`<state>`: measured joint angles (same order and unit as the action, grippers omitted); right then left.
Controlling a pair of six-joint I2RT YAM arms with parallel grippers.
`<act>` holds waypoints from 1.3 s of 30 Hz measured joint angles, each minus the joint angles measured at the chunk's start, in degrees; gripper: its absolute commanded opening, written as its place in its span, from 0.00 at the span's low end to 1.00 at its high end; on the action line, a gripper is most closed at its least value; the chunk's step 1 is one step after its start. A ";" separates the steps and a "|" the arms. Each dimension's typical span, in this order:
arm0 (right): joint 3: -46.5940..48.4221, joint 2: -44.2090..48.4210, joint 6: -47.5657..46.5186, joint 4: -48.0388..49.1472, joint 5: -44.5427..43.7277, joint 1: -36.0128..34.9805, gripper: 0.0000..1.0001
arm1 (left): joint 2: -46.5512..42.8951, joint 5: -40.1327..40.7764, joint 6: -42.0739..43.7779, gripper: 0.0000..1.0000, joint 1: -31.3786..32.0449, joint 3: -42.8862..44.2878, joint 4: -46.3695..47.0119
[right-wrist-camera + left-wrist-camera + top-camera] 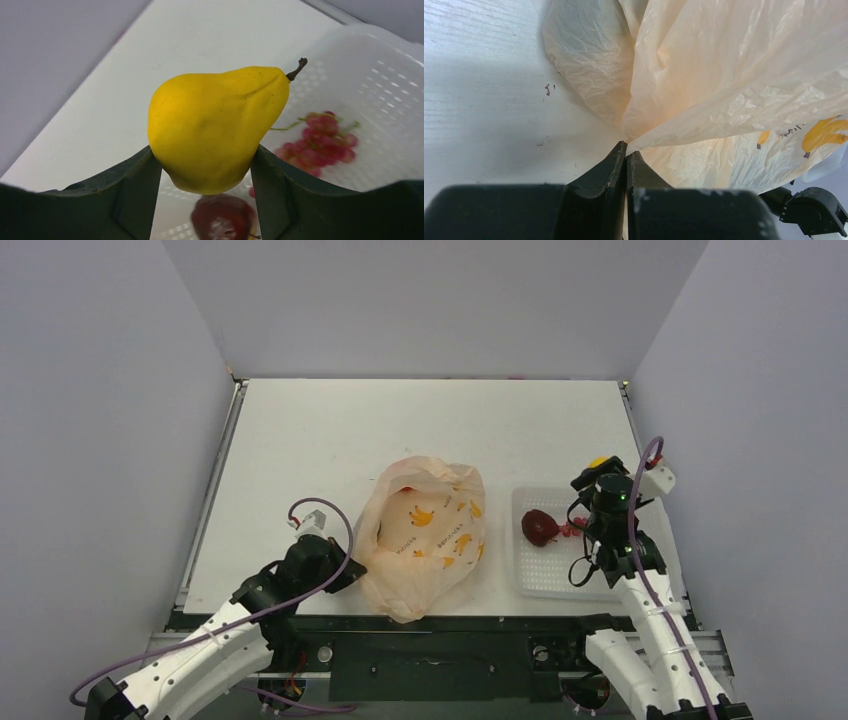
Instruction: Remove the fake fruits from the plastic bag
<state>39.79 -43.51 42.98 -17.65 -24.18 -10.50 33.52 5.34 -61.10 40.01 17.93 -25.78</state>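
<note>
The plastic bag (425,530), pale peach with yellow bananas, lies crumpled at the table's near middle. A bit of red (407,490) shows inside its open mouth. My left gripper (345,575) is shut on the bag's near left edge; in the left wrist view its fingertips (626,148) pinch the film of the bag (724,90). My right gripper (204,150) hangs over the white tray (560,575), shut on a yellow pear (215,125), also visible from above (600,462). A dark maroon fruit (540,527) and a string of red berries (573,530) lie in the tray.
The perforated white tray (380,75) sits right of the bag, near the table's right edge. Grey walls enclose the table on three sides. Bare white table stretches behind the bag and to its left.
</note>
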 measured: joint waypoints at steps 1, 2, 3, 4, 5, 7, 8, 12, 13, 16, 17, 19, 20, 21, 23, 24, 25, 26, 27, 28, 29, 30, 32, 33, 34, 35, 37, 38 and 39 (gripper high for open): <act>-1.20 0.00 1.22 -0.98 0.09 2.38 0.00 | 0.31 -0.04 0.07 0.00 0.00 0.00 0.11; -2.86 0.00 2.75 -2.19 0.17 5.44 0.00 | 0.59 -0.04 0.11 0.00 0.00 0.00 0.35; -4.55 -0.15 4.11 -3.87 0.11 8.39 0.00 | 1.01 -0.13 0.13 0.00 0.00 0.00 0.66; -5.60 -0.35 5.01 -5.07 -0.42 10.21 0.00 | 1.40 -0.28 0.20 0.00 0.00 0.00 0.96; -6.47 -0.70 5.92 -6.78 -1.05 11.76 0.00 | 1.99 -0.48 0.28 0.00 0.00 0.00 1.42; -7.02 -1.73 7.23 -9.18 -2.45 12.87 0.00 | 3.08 -1.09 0.35 0.00 0.00 0.00 2.21; -7.02 -2.34 7.72 -9.64 -3.37 13.35 0.00 | 3.52 -1.31 0.39 0.00 0.00 0.00 2.36; -7.02 -6.58 9.20 -10.34 -6.10 16.96 0.00 | 3.43 -1.64 0.52 0.00 0.00 0.00 2.45; -7.02 -8.26 9.40 -10.36 -6.36 18.64 0.00 | 3.08 -1.64 0.52 0.00 0.00 0.00 2.43; -6.82 -15.34 9.75 -10.32 -5.60 23.82 0.00 | 1.99 -1.64 0.55 0.00 0.00 0.00 2.43; -6.75 -17.07 9.77 -10.40 -5.14 24.90 0.00 | 1.84 -1.64 0.57 0.00 0.00 0.00 2.43; -6.69 -20.61 9.81 -10.38 -3.45 26.82 0.01 | 1.77 -1.64 0.68 0.00 0.00 0.00 2.40; -6.69 -21.53 9.84 -10.38 -2.84 27.34 0.02 | 1.77 -1.64 0.72 0.00 0.00 0.00 2.40; -6.69 -22.21 9.86 -10.25 -2.25 27.74 0.07 | 1.77 -1.64 0.74 0.00 0.00 0.00 2.40; -6.69 -22.47 10.01 -9.55 -1.25 27.80 0.18 | 1.84 -1.64 0.74 0.00 0.00 0.00 2.36; -6.69 -22.45 10.03 -9.09 -0.79 27.80 0.23 | 1.79 -1.64 0.74 0.00 0.00 0.00 2.38; -6.69 -22.45 10.03 -8.79 -0.39 27.80 0.36 | 1.77 -1.64 0.74 0.00 0.00 0.00 2.38; -6.71 -22.45 10.03 -8.55 0.04 27.80 0.49 | 1.73 -1.64 0.74 0.00 0.00 0.00 2.38; -6.71 -22.45 9.99 -8.39 0.50 27.78 0.56 | 1.66 -1.64 0.74 0.00 0.00 0.00 2.36; -6.71 -22.45 9.94 -8.20 1.01 27.78 0.65 | 1.60 -1.64 0.74 0.00 0.00 0.00 2.36; -6.71 -22.45 9.92 -8.07 1.33 27.76 0.68 | 1.51 -1.64 0.74 0.00 0.00 0.00 2.38; -6.71 -22.38 9.90 -7.93 1.81 27.71 0.74 | 1.42 -1.64 0.74 0.00 0.00 0.00 2.38; -6.71 -22.14 9.68 -7.91 2.60 27.28 0.79 | 1.40 -1.64 0.74 0.00 0.00 0.00 2.38; -6.71 -21.86 9.60 -8.00 2.82 26.84 0.81 | 1.42 -1.66 0.74 0.00 0.00 0.00 2.38; -6.69 -21.40 9.60 -8.15 2.99 26.21 0.83 | 1.42 -1.64 0.74 0.00 0.00 0.00 2.38; -6.67 -20.79 9.60 -8.48 3.02 25.51 0.83 | 1.42 -1.66 0.74 0.00 0.00 0.00 2.38; -6.34 -19.45 9.64 -9.55 2.95 23.93 0.85 | 1.40 -1.66 0.74 0.00 0.00 0.00 2.38; -5.81 -18.51 9.77 -10.47 2.40 22.40 0.86 | 1.40 -1.66 0.74 0.00 0.00 0.00 2.36; -5.07 -17.66 9.86 -11.45 1.97 20.90 0.86 | 1.36 -1.66 0.74 0.00 0.00 0.00 2.36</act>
<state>34.72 -61.17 52.84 -29.10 -22.22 10.39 34.87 3.68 -60.36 40.01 17.93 -23.42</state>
